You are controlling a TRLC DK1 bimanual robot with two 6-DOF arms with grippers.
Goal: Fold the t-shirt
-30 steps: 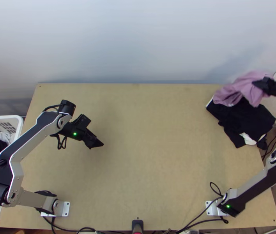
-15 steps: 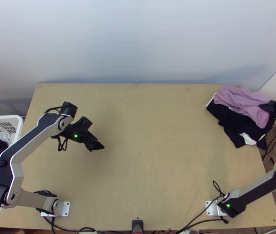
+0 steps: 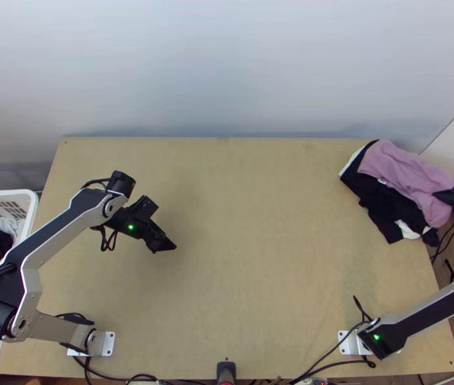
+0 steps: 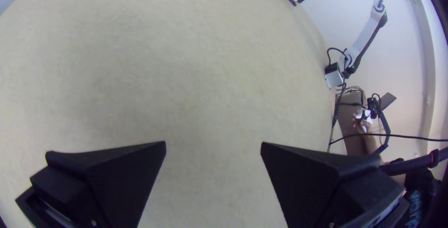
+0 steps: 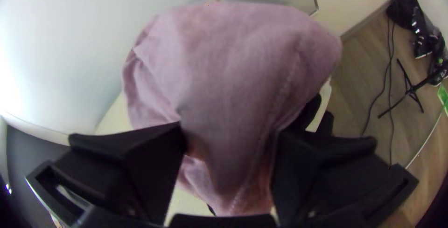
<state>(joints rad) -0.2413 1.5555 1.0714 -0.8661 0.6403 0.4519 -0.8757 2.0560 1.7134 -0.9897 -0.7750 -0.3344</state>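
- Compared with the frame half a second back, the pink cloth (image 3: 397, 168) has slid toward the right; its lower end now sits farther down the frame, and more of the dark clothes (image 3: 381, 202) shows at their upper left, with a small white patch newly bared beside it.
- A second back the pink cloth was bunched and blurred by motion; now it lies lengthwise across the pile, rumpled, from upper left to lower right, at the right of the frame.
- The right gripper (image 3: 438, 195) has moved lower in the top view and is at the cloth's right side.
- In the right wrist view its fingers (image 5: 140, 162) stand well apart with pink cloth bulging between them; whether they touch it, I cannot tell.
- The left gripper (image 3: 169, 246) has shifted slightly right and down, over the left part of the tabletop (image 3: 252, 256); its fingers are spread wide with nothing between them.
- The dark clothes keep their place, partly covered by the pink cloth, so how they are folded is hidden.
- The right arm (image 3: 438, 308) and the white basket (image 3: 28, 208) are cut off by the frame's edges.
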